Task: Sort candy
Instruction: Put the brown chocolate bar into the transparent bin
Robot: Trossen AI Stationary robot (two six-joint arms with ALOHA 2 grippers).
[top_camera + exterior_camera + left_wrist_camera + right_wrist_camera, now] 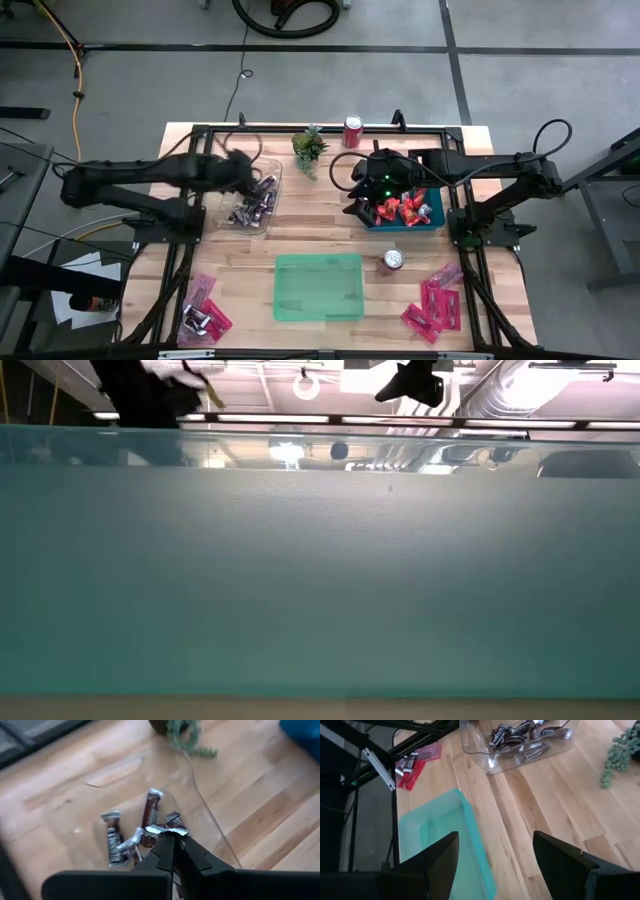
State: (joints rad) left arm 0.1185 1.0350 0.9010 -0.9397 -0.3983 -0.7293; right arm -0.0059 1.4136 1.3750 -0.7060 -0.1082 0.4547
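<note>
The candy lies in groups. Dark brown-and-silver bars (252, 207) fill a clear tray (272, 215), red-orange packets (408, 208) a blue tray (432, 222). Pink-red packets lie at the near left (205, 310) and near right (435, 305) of the table. My left gripper (262, 185) hangs over the clear tray, shut on a bar (167, 830), above other bars (114, 842). My right gripper (495, 865) is open and holds nothing; it hovers at the blue tray's left edge (362, 203). My left gripper pinches the crimped silver wrapper end (169, 830) of a dark bar between its two fingertips, coming from above and pointing down. Only that end shows past the tips; the fingers (192, 857) hide the remainder of the bar.
A green tray (318, 287) sits at the table's near middle, and its wall (320, 560) fills the low view. One red soda can (353, 130) stands at the far edge beside a small plant (310, 147); another can (393, 261) stands right of the green tray.
</note>
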